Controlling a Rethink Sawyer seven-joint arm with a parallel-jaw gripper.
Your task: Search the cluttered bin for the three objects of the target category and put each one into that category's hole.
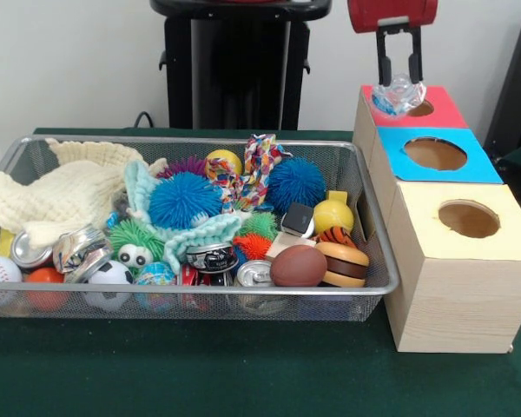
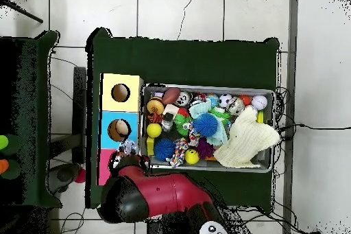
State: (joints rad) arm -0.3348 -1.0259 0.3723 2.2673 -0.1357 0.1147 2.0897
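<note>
Clear crinkled plastic ball (image 1: 398,94) clenched in the black two-fingered gripper (image 1: 399,82).
It hangs just beside the round hole (image 1: 420,109) in the red-topped wooden box (image 1: 434,117), beside the wire mesh bin (image 1: 365,217) on the green worktop (image 1: 243,373).

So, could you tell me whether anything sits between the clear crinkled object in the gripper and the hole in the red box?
Nothing visible does. The gripper holds the clear crinkled object just above the red box, beside its hole, which is partly hidden behind the object; what shows of it looks unobstructed.
</note>
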